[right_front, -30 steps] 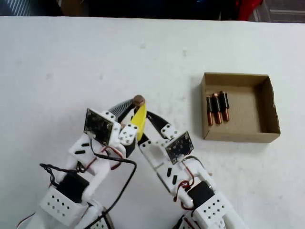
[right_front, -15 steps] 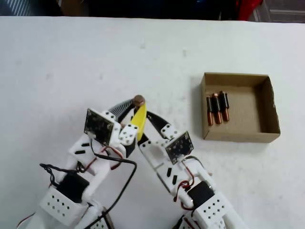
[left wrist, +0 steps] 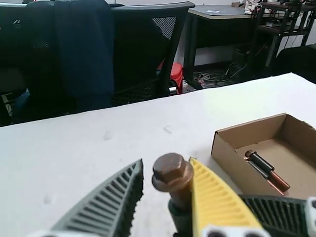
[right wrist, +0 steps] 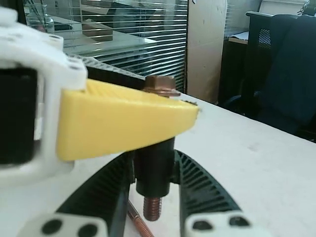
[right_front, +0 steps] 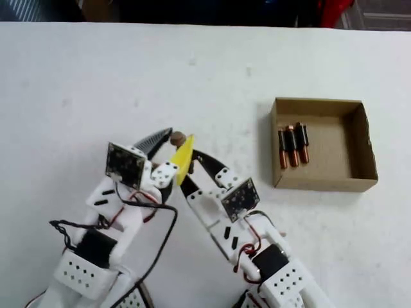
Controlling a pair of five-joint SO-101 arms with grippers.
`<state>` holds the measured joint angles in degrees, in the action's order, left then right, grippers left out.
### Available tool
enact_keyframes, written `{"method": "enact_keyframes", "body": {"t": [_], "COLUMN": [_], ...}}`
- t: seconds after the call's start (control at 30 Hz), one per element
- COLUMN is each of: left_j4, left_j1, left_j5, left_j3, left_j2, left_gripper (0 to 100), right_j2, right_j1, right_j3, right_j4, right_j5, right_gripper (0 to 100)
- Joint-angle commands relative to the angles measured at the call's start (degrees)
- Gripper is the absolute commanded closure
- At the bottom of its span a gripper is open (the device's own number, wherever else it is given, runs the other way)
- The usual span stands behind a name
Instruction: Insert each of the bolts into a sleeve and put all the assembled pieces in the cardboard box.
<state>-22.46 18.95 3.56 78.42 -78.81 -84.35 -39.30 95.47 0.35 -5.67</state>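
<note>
Copper-toned, stiff and probably slick, the bolt (left wrist: pixel 172 173) sits through the black sleeve (right wrist: pixel 153 170) clamped in the right tool (right wrist: pixel 153 157), left of the cardboard box (right_front: pixel 321 181), its head between the slightly parted jaws of the left tool (left wrist: pixel 166 162); light, best gripped across the sleeve.

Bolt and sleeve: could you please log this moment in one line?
bolt: through sleeve, thread out below | right hand: shut on sleeve | left hand: open beside bolt head | cardboard box: three assembled pieces
</note>
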Motion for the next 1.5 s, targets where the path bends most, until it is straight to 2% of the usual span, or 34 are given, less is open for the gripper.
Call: {"method": "enact_keyframes", "body": {"t": [0.0,0.5,0.73,1.03,1.13,1.23,1.33,1.47], "left_j4": [1.85,8.09,8.09,7.56,7.56,7.56,7.56,7.38], "left_j1": [-2.77,0.22,1.71,1.1,-0.84,-5.49,-10.77,-16.57], "left_j5": [-0.7,-0.88,-0.88,-0.79,-0.88,-0.88,-0.88,-0.88], "left_j3": [-0.62,-0.97,-1.23,-7.38,-8.7,-9.67,-9.41,-8.97], "left_j2": [-0.66,-0.66,-0.66,-0.66,-0.66,-0.75,-0.75,-1.89], "left_gripper": [83,83,83,83,86,99,95,98], "right_j2": [-0.92,-0.92,-0.92,-0.92,-0.92,-0.92,-0.92,-0.92], "right_j1": [0.92,0.92,0.92,0.92,1.01,1.01,1.19,4.44], "right_j3": [0.09,0.09,0.09,0.09,0.09,0.09,0.09,-0.09], "right_j4": [-1.36,-1.36,-1.36,-1.27,-1.27,-1.19,-1.19,-1.19], "right_j5": [0.0,0.0,0.0,0.0,0.0,0.0,0.0,0.0], "right_gripper": [98.2,98.2,98.2,98.2,98.2,98.2,98.2,98.2]}}
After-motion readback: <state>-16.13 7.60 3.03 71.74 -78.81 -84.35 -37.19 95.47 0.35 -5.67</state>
